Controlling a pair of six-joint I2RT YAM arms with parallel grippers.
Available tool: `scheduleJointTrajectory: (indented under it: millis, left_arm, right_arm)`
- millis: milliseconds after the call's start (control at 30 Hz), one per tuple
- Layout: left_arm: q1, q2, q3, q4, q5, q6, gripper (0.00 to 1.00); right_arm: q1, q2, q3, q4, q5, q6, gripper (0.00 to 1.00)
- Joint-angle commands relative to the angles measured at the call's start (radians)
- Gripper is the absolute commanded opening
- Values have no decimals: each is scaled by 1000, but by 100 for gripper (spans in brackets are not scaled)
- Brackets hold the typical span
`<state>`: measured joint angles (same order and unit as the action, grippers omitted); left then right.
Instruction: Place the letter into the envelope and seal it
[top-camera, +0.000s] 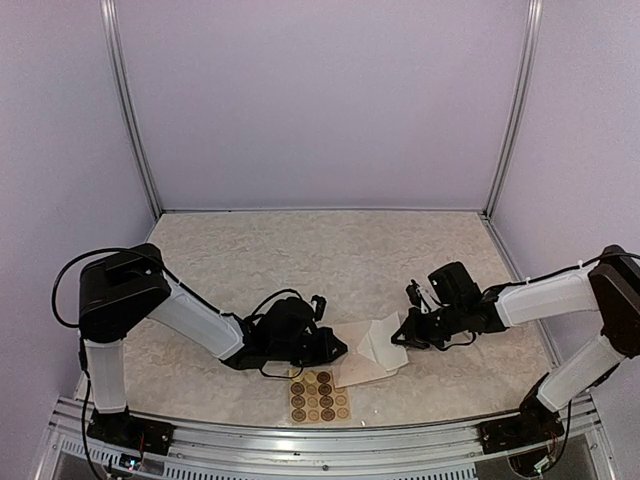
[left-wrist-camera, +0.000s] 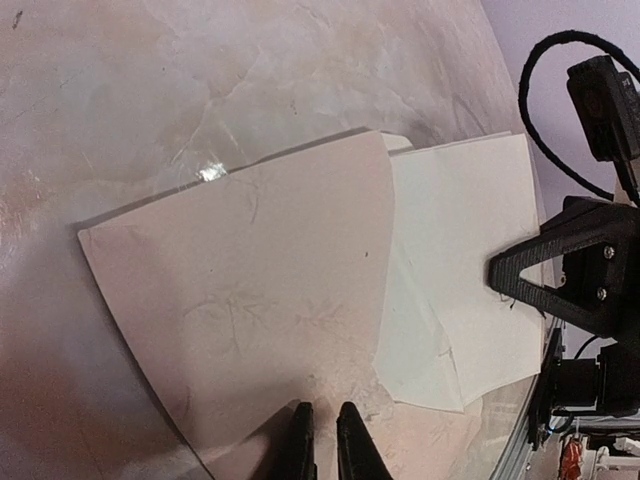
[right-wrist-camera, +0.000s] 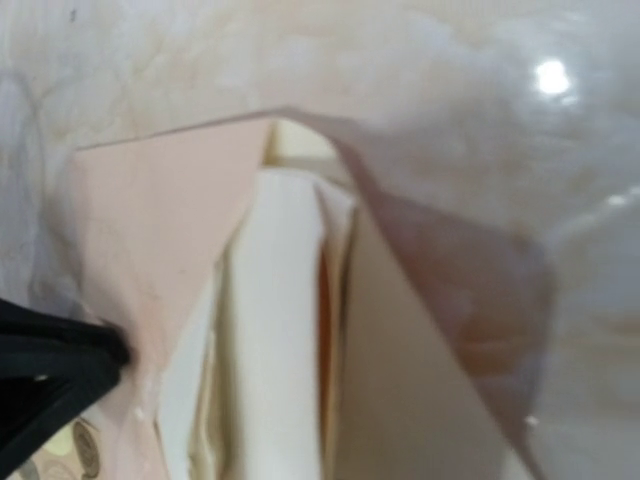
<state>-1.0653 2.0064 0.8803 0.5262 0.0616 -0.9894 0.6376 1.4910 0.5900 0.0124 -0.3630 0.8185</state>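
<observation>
The left gripper (left-wrist-camera: 325, 440) has its fingers nearly together on the near edge of the envelope (left-wrist-camera: 260, 290), between the arms; I cannot tell if it pinches. The right gripper (left-wrist-camera: 505, 277), pressed shut, holds the white letter (left-wrist-camera: 460, 230). Opposed pulls could tear or crease it.

1. A black pincer tip (right-wrist-camera: 100, 355) enters from the lower left edge and touches the pale tan envelope (right-wrist-camera: 160, 220)
2. Just beyond the tip, the envelope's tan sides stand apart, with white folded paper (right-wrist-camera: 275, 330) between them
3. Below the tip, round brown stickers (right-wrist-camera: 85, 450) show partly
4. Far from the tip, the marbled table (right-wrist-camera: 400, 60) looks blurred
</observation>
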Motion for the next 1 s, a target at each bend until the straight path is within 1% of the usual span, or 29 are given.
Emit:
scheduleJointTrajectory:
  millis: [0,267,367,400,433,500,600,733,867,967]
  left_arm:
    - [7,12,-39,-118,-20,2,9]
    - [-2,9,-31,-84,-2,12,10]
    - [-2,-30,-32,-89,-16,17,14]
    - [-4,-46,-35,-95,-26,19,17]
    - [-4,-70,-37,-109,-38,22,22]
    - [-5,-119,-36,-151,-72,35,28]
    - [-5,-176,-38,-230,-124,46,35]
    - [-2,-195,-59,-276,-124,35,37]
    - [-2,-175,-85,-223,-73,4,40]
    - [-3,-141,-79,-196,-39,-7,40]
  right_arm:
    - [-22,-32,-17,-51,20,-28,0]
    - [-25,18,-15,-16,-31,-35,0]
    - [-26,22,-16,-15,-25,-26,0]
    - [-24,20,-16,-14,-21,-25,0]
    - [-24,17,-16,-14,-17,-25,0]
    - [-25,14,-15,-14,-7,-28,0]
    - [-26,17,-12,-17,-4,-30,0]
    - [-25,20,-12,-14,-9,-29,0]
    - [-25,19,-9,-14,-13,-30,0]
    - [-25,21,-9,-14,-21,-31,0]
